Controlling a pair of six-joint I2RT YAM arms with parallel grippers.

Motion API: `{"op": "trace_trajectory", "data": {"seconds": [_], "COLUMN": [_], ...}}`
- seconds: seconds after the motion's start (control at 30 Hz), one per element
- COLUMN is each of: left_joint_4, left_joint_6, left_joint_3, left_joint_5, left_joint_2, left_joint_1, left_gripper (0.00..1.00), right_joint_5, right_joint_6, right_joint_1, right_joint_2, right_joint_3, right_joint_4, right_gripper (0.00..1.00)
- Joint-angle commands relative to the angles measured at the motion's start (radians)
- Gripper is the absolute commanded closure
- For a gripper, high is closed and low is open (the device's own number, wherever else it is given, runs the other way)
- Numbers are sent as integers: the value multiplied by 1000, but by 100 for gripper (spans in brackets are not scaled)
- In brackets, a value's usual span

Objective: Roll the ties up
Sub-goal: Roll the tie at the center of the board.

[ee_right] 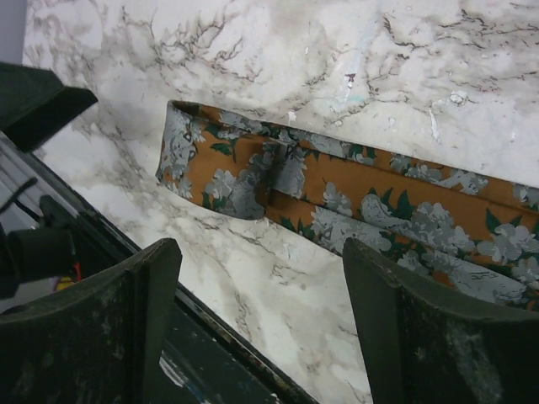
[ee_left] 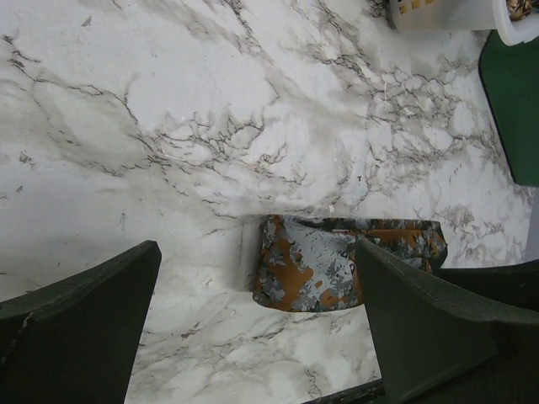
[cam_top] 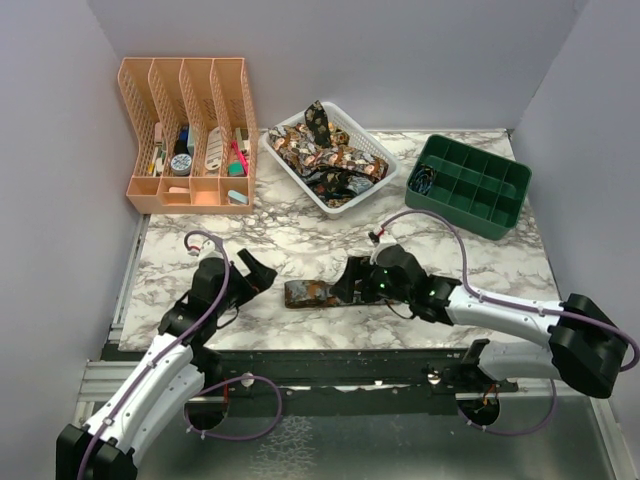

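A necktie (cam_top: pixel 310 293) in orange with grey-white flowers lies flat on the marble table (cam_top: pixel 300 235), stretched between the robot's two hands, neither of which has hold of it. The right hand (cam_top: pixel 356 280) hovers over one end of the strip, fingers spread and nothing between them. Its wrist view shows the cloth just ahead of the fingertips, with the end nearest the left hand folded back on itself in a short doubled flap. The left hand (cam_top: pixel 262 275), also spread wide and empty, sits just beside that folded end and points at it. In its wrist view the fold lies ahead, nearer one finger than the other and touching neither.

Beyond both hands, toward the far edge of the table, a white basket (cam_top: pixel 338 207) holds a loose heap of more patterned ties (cam_top: pixel 325 155). Farther out on the right hand's side stands a green compartment tray (cam_top: pixel 470 215), and on the left hand's side a peach desk organizer (cam_top: pixel 170 90) with small items.

The necktie looks light, thin and limp, and probably slick, so a roll would tend to skew or spring loose unless kept pinched. The doubled flap appears the sensible place to take hold. It gives a thicker edge to lift off the table and a ready core for rolling, while the other hand steadies the free length.
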Motion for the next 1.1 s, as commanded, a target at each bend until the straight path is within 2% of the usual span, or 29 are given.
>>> {"op": "trace_trajectory", "data": {"seconds": [0.0,0.2,0.43,0.6,0.8,0.97,1.07], "left_joint_4": [8,68,103,122,241,310,360], "left_joint_6": [19,29,50,61,64,80,79], "left_joint_3": [-29,-50,-61,-75,-125,-144,-155], "left_joint_5": [32,109,157,179,279,326,353], "left_joint_2": [-10,8,2,-4,37,73,94], "left_joint_1": [7,7,7,7,7,7,7], "left_gripper": [1,1,1,1,1,1,1], "right_joint_5": [73,5,-91,-104,-82,-64,-81], "right_joint_6": [160,160,159,157,143,146,144], "right_joint_1": [5,5,5,5,4,5,5], "right_joint_2": [9,161,308,354,401,377,366], "right_joint_3": [4,115,201,220,232,202,195], "right_joint_4": [40,6,9,-3,-58,-63,-55], "right_gripper": [20,28,32,37,49,59,61]}}
